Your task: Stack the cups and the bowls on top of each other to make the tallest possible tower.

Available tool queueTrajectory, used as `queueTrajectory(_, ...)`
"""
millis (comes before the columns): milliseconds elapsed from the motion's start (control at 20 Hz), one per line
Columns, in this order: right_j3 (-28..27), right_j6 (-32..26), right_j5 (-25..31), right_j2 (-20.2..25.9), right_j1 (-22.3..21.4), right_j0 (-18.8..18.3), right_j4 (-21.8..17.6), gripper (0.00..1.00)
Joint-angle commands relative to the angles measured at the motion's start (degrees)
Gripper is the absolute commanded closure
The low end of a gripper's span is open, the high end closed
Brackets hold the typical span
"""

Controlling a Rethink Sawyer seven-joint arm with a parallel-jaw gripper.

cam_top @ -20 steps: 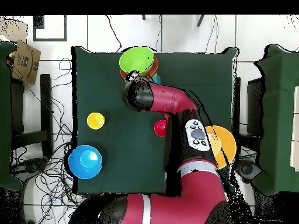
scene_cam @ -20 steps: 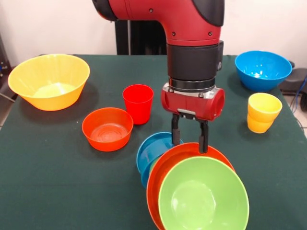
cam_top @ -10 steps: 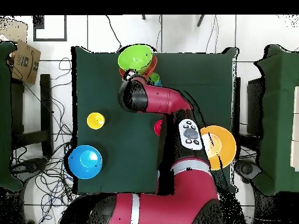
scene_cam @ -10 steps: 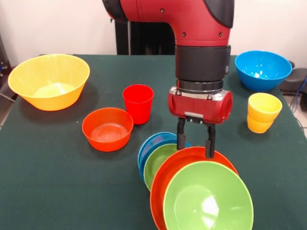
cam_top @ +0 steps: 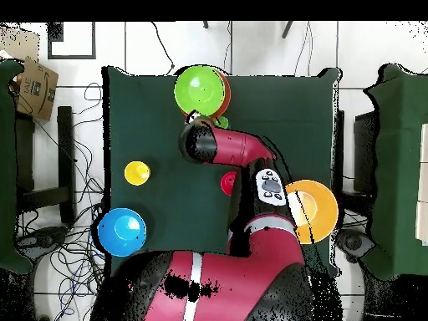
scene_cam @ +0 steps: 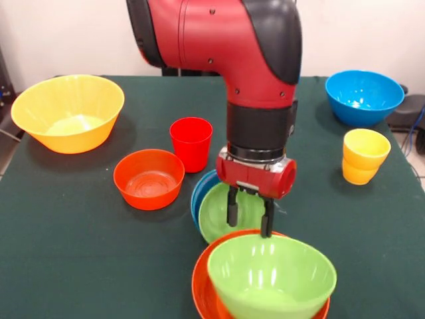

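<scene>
Two dark fingers of your end effector (scene_cam: pixel 250 218) are hanging spread apart at the lower centre of the front view, pinching nothing. You are seeing one fingertip reaching down to the far rim of the large glossy green plastic bowl (scene_cam: pixel 271 276), and you cannot tell whether it is touching.

That large green bowl is sitting upright inside a wider red-orange plastic bowl (scene_cam: pixel 202 292) at the bottom centre of the frame, forming the low nested tower. Just behind it, a smaller green bowl (scene_cam: pixel 216 211) is leaning tilted inside a blue bowl (scene_cam: pixel 197 198), its opening facing the camera. You are seeing both pairs resting on the dark green desk (scene_cam: pixel 66 226).

At centre left, a small glossy red-orange bowl (scene_cam: pixel 149 178) is standing upright, with the plain red plastic cup (scene_cam: pixel 191 143) just beside it toward the upper right. A big orange-yellow bowl (scene_cam: pixel 68 111) is sitting at the upper left, a big blue bowl (scene_cam: pixel 364 96) at the upper right, and the yellow stepped cup (scene_cam: pixel 365 155) is standing near it, at the right edge.

In the overhead view, the large green bowl (cam_top: pixel 200 89) is showing at the top centre, the arm is covering much of the middle, the yellow cup (cam_top: pixel 137 173) is lying left of centre and the big blue bowl (cam_top: pixel 122 231) at the lower left.
</scene>
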Motion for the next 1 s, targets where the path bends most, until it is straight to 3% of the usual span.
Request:
queueTrajectory(50,-1.21,3.72,4.72,-1.18,3.69,1.76,-0.62,0.0)
queueTrajectory(200,2.1,2.9,16.16,-1.33,2.04,1.7,0.82,0.0)
queueTrajectory(450,5.75,1.56,23.72,0.58,0.56,0.4,1.69,0.0)
queueTrajectory(600,7.2,-0.06,34.14,2.22,-1.43,-0.6,2.68,0.0)
queueTrajectory(1000,9.69,-1.59,42.17,3.02,-4.48,-1.2,2.48,0.0)
